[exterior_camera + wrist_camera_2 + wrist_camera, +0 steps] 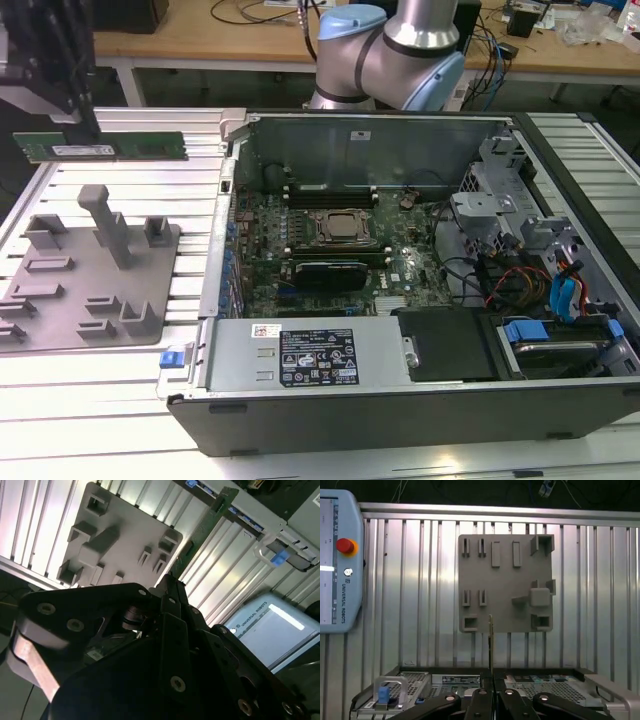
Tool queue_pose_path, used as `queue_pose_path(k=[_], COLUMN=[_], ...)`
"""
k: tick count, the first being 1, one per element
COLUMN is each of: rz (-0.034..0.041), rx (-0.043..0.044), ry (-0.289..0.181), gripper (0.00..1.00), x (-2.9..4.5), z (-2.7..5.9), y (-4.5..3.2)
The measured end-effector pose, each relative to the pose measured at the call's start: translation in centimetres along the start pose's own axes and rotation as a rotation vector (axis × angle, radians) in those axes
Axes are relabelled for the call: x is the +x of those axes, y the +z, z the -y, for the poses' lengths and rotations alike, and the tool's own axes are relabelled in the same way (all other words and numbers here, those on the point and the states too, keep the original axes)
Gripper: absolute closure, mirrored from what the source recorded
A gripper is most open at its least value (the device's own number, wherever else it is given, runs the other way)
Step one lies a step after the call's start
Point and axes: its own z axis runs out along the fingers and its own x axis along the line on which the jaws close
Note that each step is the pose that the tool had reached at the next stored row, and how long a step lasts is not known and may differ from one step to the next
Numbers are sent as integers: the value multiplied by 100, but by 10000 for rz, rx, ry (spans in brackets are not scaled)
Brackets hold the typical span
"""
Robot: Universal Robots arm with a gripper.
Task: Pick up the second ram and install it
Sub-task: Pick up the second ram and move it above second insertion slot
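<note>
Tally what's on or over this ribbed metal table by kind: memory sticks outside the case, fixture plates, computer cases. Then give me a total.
Long green circuit-board memory stick, gripped in the end effector: 1
Grey plastic fixture plate with upright posts: 1
Open black computer case: 1
Total: 3

Strong light from above struck the ribbed metal table [90, 400], whose slats glared white in all three views. Inside the computer case [380, 130] it was dimmer, shaded by the walls. In the second wrist view the gripper [170, 578] was nearly black, and the second ram [204, 525] was dull against washed-out slats.
</note>
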Motion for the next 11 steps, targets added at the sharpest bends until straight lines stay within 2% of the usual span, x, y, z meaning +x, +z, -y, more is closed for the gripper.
queue_pose_path(k=[2, 4, 7, 11], rz=[0, 0, 0, -1], rx=[0, 1, 0, -1], ry=[0, -1, -1, 2], gripper=[91, 91, 91, 91], x=[2, 6, 9, 14], z=[129, 313, 473, 786], y=[-4, -8, -11, -16])
